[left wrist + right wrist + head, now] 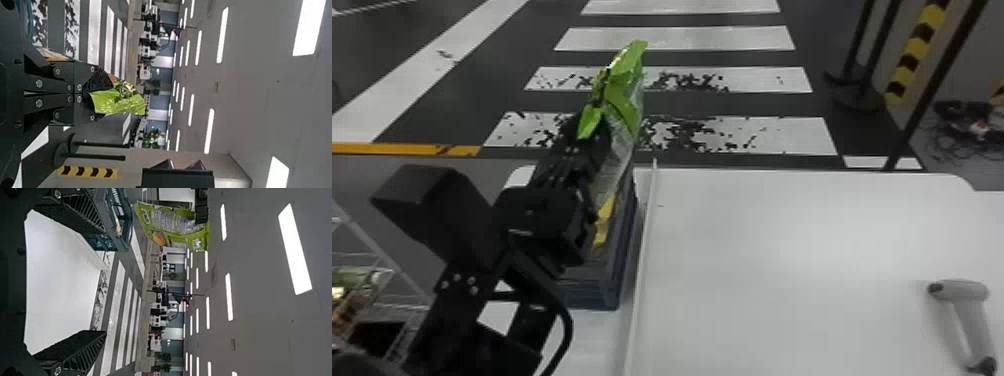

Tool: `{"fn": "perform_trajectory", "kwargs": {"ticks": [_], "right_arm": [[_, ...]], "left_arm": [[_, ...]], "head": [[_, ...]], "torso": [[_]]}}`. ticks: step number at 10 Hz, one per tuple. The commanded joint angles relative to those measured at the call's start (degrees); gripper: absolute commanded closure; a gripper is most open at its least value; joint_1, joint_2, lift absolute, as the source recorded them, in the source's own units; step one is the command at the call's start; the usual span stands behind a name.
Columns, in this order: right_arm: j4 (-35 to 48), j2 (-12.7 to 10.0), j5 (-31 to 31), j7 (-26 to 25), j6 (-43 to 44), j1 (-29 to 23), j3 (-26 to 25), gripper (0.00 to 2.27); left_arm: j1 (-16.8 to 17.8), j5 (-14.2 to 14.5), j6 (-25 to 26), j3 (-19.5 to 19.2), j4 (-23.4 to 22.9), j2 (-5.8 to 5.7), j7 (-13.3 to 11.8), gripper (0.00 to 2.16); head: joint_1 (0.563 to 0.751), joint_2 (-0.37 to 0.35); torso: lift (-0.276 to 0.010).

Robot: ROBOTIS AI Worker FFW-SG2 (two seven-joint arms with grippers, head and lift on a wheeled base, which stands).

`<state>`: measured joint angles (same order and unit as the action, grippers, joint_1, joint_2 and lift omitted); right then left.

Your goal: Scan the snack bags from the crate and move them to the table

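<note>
Head view: above the crate [604,290], the green snack bag [624,100] runs roughly upright, clamped in the left gripper [95,94]'s jaws; the right gripper [104,280], farther off, gapes empty.

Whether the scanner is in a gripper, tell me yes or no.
No, the scanner lies on the white table, well apart from the left gripper, which holds the green bag.
</note>
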<state>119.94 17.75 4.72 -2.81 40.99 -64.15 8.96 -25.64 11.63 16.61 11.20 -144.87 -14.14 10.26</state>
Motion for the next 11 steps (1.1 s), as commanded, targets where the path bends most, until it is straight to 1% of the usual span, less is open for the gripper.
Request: {"fn": "perform_trajectory", "kwargs": {"ticks": [1,2,3,4,5,6,7,8,9,10,11], "right_arm": [[-0.32,-0.08,-0.07,0.00,0.00,0.08,0.01,0.09],[-0.41,-0.08,-0.15,0.00,0.00,0.08,0.01,0.09],[-0.41,-0.08,-0.15,0.00,0.18,0.08,0.01,0.09],[-0.50,-0.08,-0.15,0.00,0.18,0.08,0.01,0.09],[-0.76,-0.17,-0.15,0.00,0.18,0.08,0.01,0.09],[-0.85,-0.26,-0.15,0.00,0.18,0.08,0.09,0.09],[-0.85,-0.43,-0.15,0.00,0.18,0.08,0.09,0.09],[-0.93,-0.52,-0.07,0.00,0.18,0.17,0.18,0.09],[-1.02,-0.52,-0.07,0.00,0.18,0.17,0.27,0.09],[-1.20,-0.61,-0.07,0.00,0.35,0.17,0.27,0.09],[-1.20,-0.61,-0.07,0.00,0.53,0.17,0.27,0.09]], "left_arm": [[1.12,-0.38,0.23,4.62,0.55,-0.02,-0.51,1.97],[1.91,-0.73,0.41,7.43,1.43,0.07,-1.03,1.98],[2.35,-0.38,0.76,9.28,2.49,0.34,-1.56,1.98],[2.70,0.32,1.46,10.51,3.72,0.60,-2.79,1.97],[3.14,1.82,1.99,11.48,5.30,0.69,-3.93,1.97],[3.85,2.17,2.87,12.44,7.15,0.86,-5.08,1.97],[4.81,3.14,4.10,13.32,9.43,1.39,-6.48,1.97],[5.78,7.00,5.68,13.32,12.07,2.18,-8.86,1.97],[6.84,9.99,6.21,12.80,14.79,3.24,-10.79,1.98],[8.07,12.01,6.91,12.71,17.60,4.03,-12.11,1.97],[9.30,13.07,7.09,12.71,20.07,4.82,-12.28,1.97]], "head": [[0.695,0.028],[0.695,-0.017],[0.695,-0.069],[0.695,-0.113],[0.695,-0.134],[0.695,-0.169],[0.695,-0.203],[0.695,-0.234],[0.695,-0.264],[0.695,-0.279],[0.695,-0.296]], "torso": [[-0.095],[-0.095],[-0.095],[-0.095],[-0.095],[-0.095],[-0.095],[-0.095],[-0.095],[-0.095],[-0.095]]}}
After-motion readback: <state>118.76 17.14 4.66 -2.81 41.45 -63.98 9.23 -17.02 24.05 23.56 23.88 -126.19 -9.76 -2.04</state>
